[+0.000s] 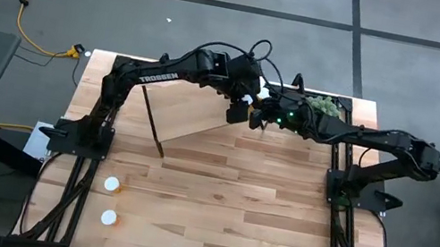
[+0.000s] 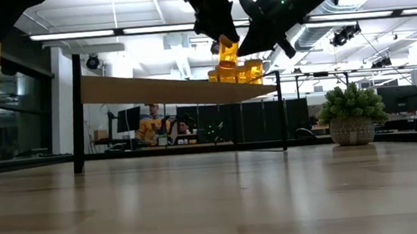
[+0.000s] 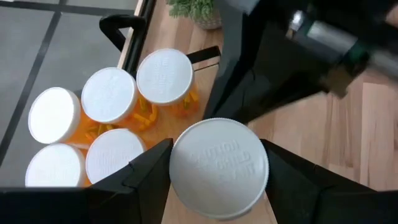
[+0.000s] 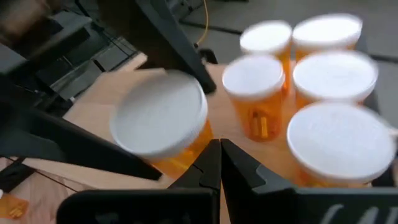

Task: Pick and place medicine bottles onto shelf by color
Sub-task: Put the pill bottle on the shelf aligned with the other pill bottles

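Wooden tabletop (image 1: 215,204) fills the overhead view, with grey floor around it and, seen from table height, an office room behind where a seated person is small and hard to make out. From above, both dark arms meet over the raised light-wood shelf (image 1: 195,110) near the far edge and cover most of what stands on it. The left gripper (image 3: 214,171) reaches in from the left, its fingers clasping one orange medicine bottle (image 3: 219,167) by its white cap, held just above the shelf beside a cluster of five capped bottles (image 3: 109,124). The right gripper (image 4: 219,163) stretches in from the right, fingers pressed together and empty, its tip just beside the held bottle. A fuzzy green potted plant (image 2: 352,116) is partly hidden under the right arm from above. Two more bottles (image 1: 109,199) stand well apart, near the table's front left.
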